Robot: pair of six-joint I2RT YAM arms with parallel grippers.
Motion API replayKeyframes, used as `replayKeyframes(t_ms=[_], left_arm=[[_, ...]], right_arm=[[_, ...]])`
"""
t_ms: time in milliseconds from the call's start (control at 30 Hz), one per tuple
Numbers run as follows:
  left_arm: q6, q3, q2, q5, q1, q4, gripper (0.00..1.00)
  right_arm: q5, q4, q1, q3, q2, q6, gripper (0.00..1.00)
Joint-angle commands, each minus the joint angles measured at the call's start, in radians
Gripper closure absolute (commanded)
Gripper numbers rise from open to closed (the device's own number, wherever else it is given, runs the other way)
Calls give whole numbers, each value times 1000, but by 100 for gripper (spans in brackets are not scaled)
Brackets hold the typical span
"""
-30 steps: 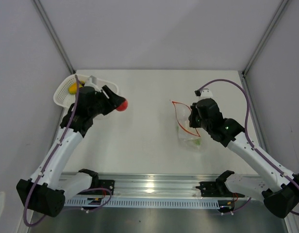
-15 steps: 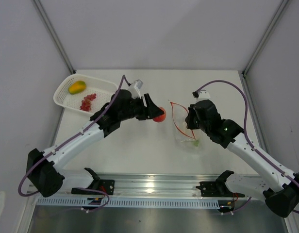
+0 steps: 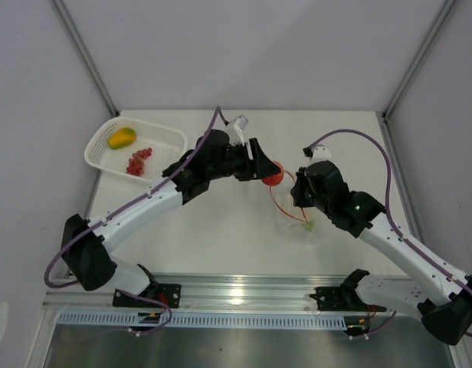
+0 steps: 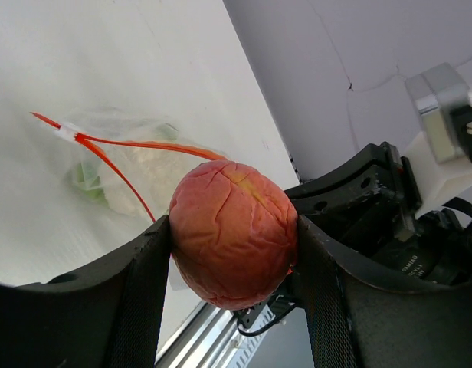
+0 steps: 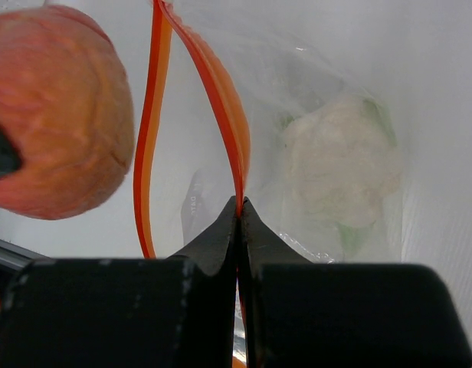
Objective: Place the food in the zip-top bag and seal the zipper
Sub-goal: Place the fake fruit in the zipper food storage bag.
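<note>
My left gripper (image 3: 271, 173) is shut on the red-orange round fruit (image 3: 273, 176) and holds it at the open mouth of the clear zip-top bag (image 3: 300, 221). The fruit is in the middle of the left wrist view (image 4: 233, 231) and shows in the right wrist view (image 5: 56, 111). My right gripper (image 3: 299, 193) is shut on one side of the bag's red-orange zipper strip (image 5: 234, 134), keeping the mouth apart. A white-and-green vegetable piece (image 5: 339, 169) lies inside the bag. The mango (image 3: 122, 138) and red grape bunch (image 3: 139, 160) lie in the white basket (image 3: 170, 136).
The white mesh basket stands at the far left of the table. Grey walls close in the table on three sides. A metal rail (image 3: 236, 295) runs along the near edge by the arm bases.
My left gripper has carried the round fruit from beside the basket rightwards to the bag's mouth. The right gripper has kept its hold on the zipper strip, shifting slightly.
</note>
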Motion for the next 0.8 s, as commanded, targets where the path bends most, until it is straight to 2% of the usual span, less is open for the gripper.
replayKeyframes(t_ms=[0,533,633,700,733,767], left_arm=[[-27,29,42,20,-25,16,99],[-21,3,108,-14,-77,-18,99],[-17,-6,106,-9,-86,-13,91],[-19,-22,100,-3,-91,-4,81],[-20,-38,96,-3,-92,2,72],[-21,-44,94,5,-92,5,69]], right_arm=[[8,12,7,11,-27,19,100],[17,0,7,46,-35,27,100],[21,-1,7,51,-28,32,100],[26,-3,7,51,-27,32,100],[31,-3,9,51,-27,32,100],[32,-1,7,49,-25,30,100]])
